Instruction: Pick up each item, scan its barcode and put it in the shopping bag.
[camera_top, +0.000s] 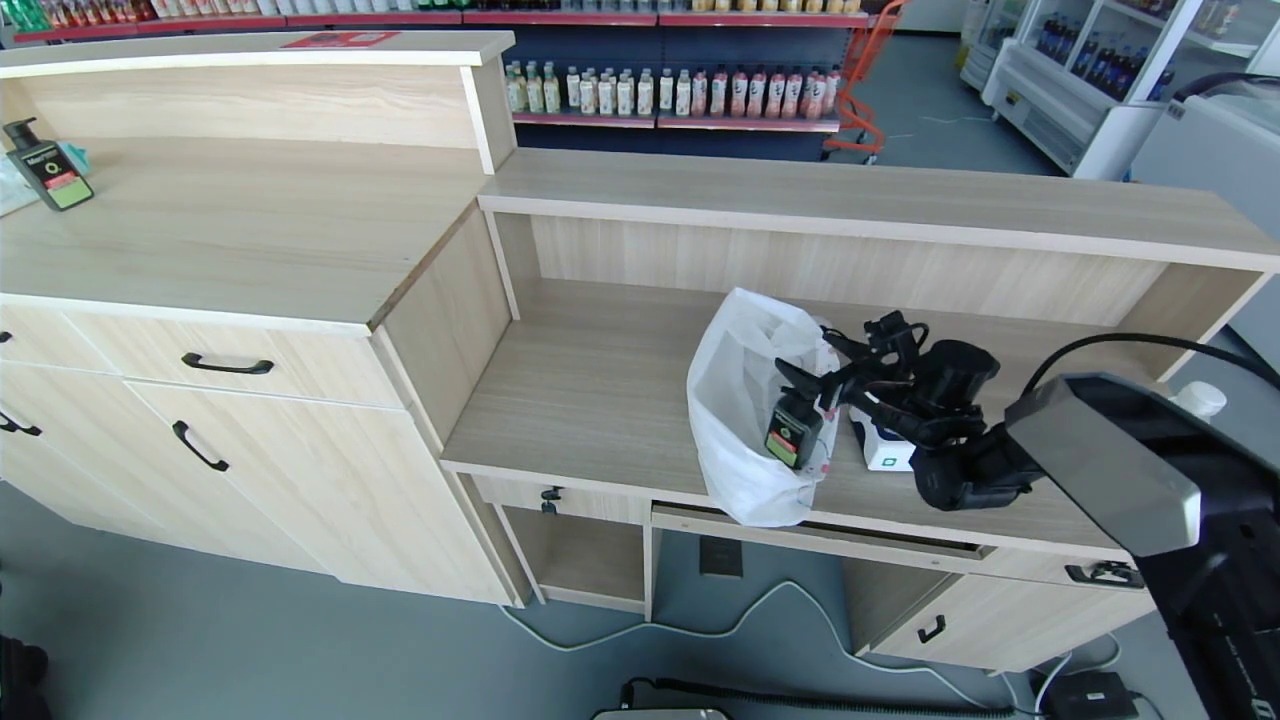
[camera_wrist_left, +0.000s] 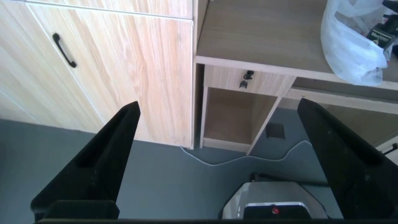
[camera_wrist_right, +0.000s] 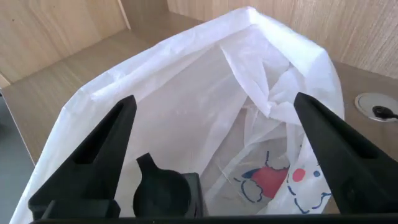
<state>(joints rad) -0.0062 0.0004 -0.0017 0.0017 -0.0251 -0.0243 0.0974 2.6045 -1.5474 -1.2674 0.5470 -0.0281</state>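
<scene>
Pump bottle (camera_top: 795, 432) between wide-spread right gripper (camera_wrist_right: 214, 102) fingers at shopping bag (camera_top: 735, 400) mouth, likely bagged; second bottle (camera_top: 47, 170) far off, pending; left gripper (camera_wrist_left: 217, 109) wide.

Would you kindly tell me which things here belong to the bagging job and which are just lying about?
Job: shopping bag; pump bottle at its mouth, by the right pincer; white box, likely the scanner; second pump bottle on the higher counter.
Lying about: shelved drinks; floor cables.
</scene>
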